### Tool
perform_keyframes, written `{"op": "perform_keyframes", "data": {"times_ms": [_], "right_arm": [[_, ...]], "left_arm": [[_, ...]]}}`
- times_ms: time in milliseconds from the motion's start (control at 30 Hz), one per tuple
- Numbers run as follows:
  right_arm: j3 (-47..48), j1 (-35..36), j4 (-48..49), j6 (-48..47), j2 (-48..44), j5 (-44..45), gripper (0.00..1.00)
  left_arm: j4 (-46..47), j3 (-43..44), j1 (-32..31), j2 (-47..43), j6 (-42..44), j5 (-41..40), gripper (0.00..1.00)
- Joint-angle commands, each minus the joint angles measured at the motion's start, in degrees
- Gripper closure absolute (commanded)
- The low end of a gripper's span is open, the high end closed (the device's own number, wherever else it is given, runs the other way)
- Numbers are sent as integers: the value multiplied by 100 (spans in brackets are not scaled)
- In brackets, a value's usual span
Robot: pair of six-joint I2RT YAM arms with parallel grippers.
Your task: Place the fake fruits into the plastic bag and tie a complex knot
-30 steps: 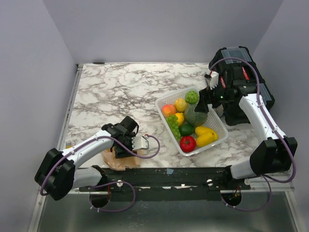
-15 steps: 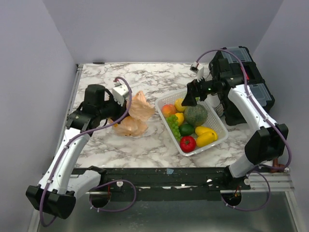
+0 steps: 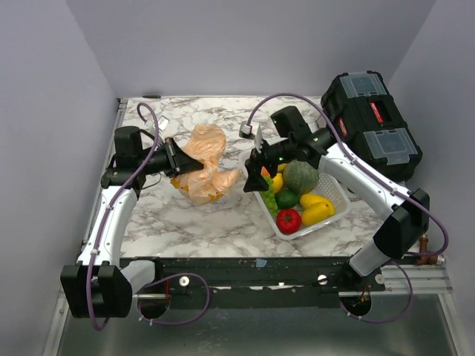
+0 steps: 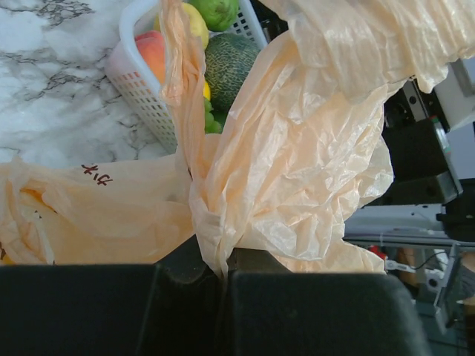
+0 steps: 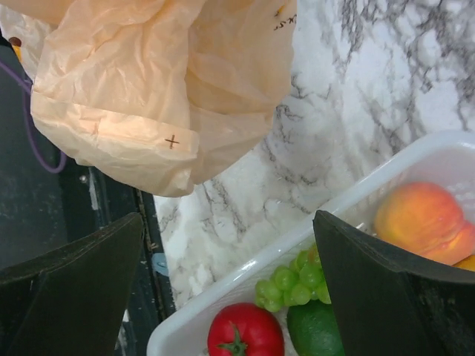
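The left tool (image 4: pixel 223 273) is clamped narrow on a gathered fold of the plastic bag (image 4: pixel 297 148), and that pinch is the first weak spot. The film is thin and crinkly, so I judge it could creep out between the jaws under any pull, or tear where it is bunched. Several layers seem caught together there, which may mean the mouth is squeezed closed rather than held open; whether a handle loop is in the grip I cannot tell. The bag hangs from that tool with its lower part slumped on the counter (image 3: pixel 174 222), left of the basket (image 3: pixel 342 199), so it offers no clear opening from above. The right tool (image 5: pixel 228 216) stands wide and holds nothing, hovering between the bag and the basket's near corner. From there a reach toward the bag could snag loose film on a finger and drag it out of the other grip, while a reach toward the fake fruits (image 3: pixel 300 178) could clip the basket's rim and shove it. The fruits look round and smooth and sit packed close. The tomato (image 5: pixel 249 332) and grapes (image 5: pixel 293 285) lie nearest, and a glancing close might squirt one onto the counter. Whether anything already lies in the bag is unclear. No knot is tied yet, and handles twisted now would make that harder.
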Motion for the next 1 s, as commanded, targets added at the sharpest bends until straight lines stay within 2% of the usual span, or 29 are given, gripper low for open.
{"op": "perform_keyframes", "data": {"times_ms": [0, 167, 267, 400, 433, 500, 567, 633, 667, 733, 833, 967], "right_arm": [[422, 323, 75, -677, -51, 597, 0], [-256, 1160, 1049, -1776, -768, 1575, 0], [-503, 1610, 1365, -2191, -880, 2065, 0], [-745, 2081, 1718, -2579, -913, 2215, 0], [-748, 2149, 1727, -2595, -903, 2174, 4], [-721, 2231, 1729, -2502, -849, 2124, 24], [-821, 2225, 1836, -2254, -869, 2272, 50], [-959, 2229, 1808, -2080, -957, 2561, 86], [-1044, 2223, 1761, -1944, -1013, 2739, 99], [-1261, 2129, 1608, -1731, -1236, 2801, 99], [-1587, 1834, 1457, -1219, -1705, 2340, 99], [-1705, 1338, 1295, -363, -1954, 1603, 99]], "left_arm": [[501, -43, 172, 55, -748, 722, 100], [603, -118, 174, 195, -921, 899, 100], [541, -100, 169, 180, -904, 926, 100], [498, -137, 168, 76, -909, 916, 100], [510, -119, 182, 58, -937, 930, 100], [512, -66, 246, 2, -963, 968, 99], [510, -55, 374, -44, -995, 1071, 97], [373, 30, 663, -53, -930, 1209, 96], [247, 78, 891, -48, -830, 1272, 95], [-10, 181, 1384, -16, -568, 1357, 91], [-289, 397, 2230, 183, -182, 1292, 82], [-712, 890, 3008, 610, 512, 620, 79]]}}
